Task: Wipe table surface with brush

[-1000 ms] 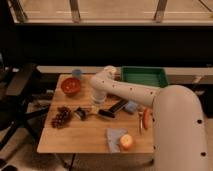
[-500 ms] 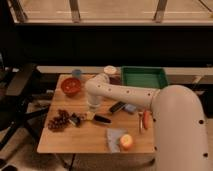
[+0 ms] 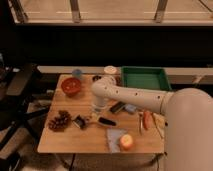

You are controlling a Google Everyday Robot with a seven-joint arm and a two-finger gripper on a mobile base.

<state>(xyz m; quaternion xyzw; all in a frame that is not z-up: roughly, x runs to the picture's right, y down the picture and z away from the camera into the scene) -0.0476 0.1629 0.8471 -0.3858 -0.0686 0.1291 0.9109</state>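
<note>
Though left-right, table under tool.

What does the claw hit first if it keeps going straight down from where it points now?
Probably the table: the claw points down near mid-table, and below that lies the table surface. Depth is unclear, so contact can't be confirmed.
</note>
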